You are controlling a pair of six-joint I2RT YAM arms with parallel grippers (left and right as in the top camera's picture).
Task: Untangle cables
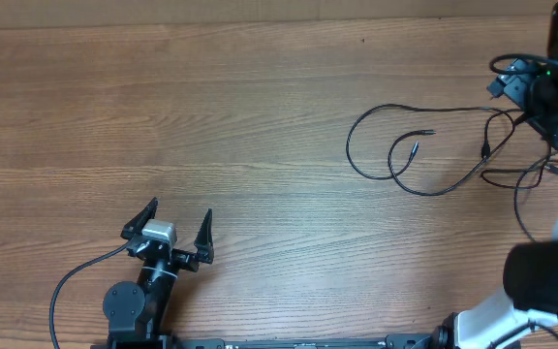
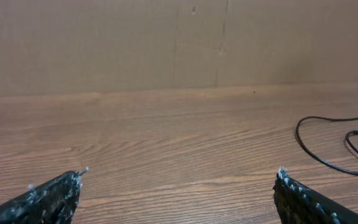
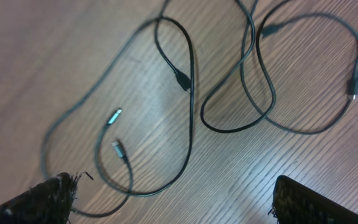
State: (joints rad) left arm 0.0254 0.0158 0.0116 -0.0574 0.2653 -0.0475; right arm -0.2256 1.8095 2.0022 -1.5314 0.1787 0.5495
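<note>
1. Wood-grain laminate covers the table (image 1: 211, 97), brown with fine darker streaks running along its width; a plain, matte brown board (image 2: 179, 43) with a vertical seam stands behind the far edge
2. On the right half of the table lie the cables (image 1: 434, 107), thin black cords with a slight sheen, spread in loose curves that cross one another
3. Seen from the right wrist, the cables (image 3: 193, 112) form one long narrow loop and rounder ones beside it, overlapping in several places
4. Two cord ends carry small silvery metal plugs (image 3: 115, 116) that lie near each other inside a wide curve, and another end has a dark moulded plug (image 3: 182, 79)
5. The left gripper (image 1: 180, 215) sits near the front edge on the left, well apart from the cords, its jaws spread wide and holding nothing
6. Its fingers (image 2: 48, 199) are black and tapered, rough-surfaced with pale flecks along the edges
7. The right gripper (image 3: 176, 183) hangs over the cords with its jaws wide apart and nothing between them; its fingers (image 3: 42, 199) show the same dark, jagged texture
8. From the left wrist, one smooth black curve of cord (image 2: 298, 134) shows at the right edge, flat on the wood
</note>
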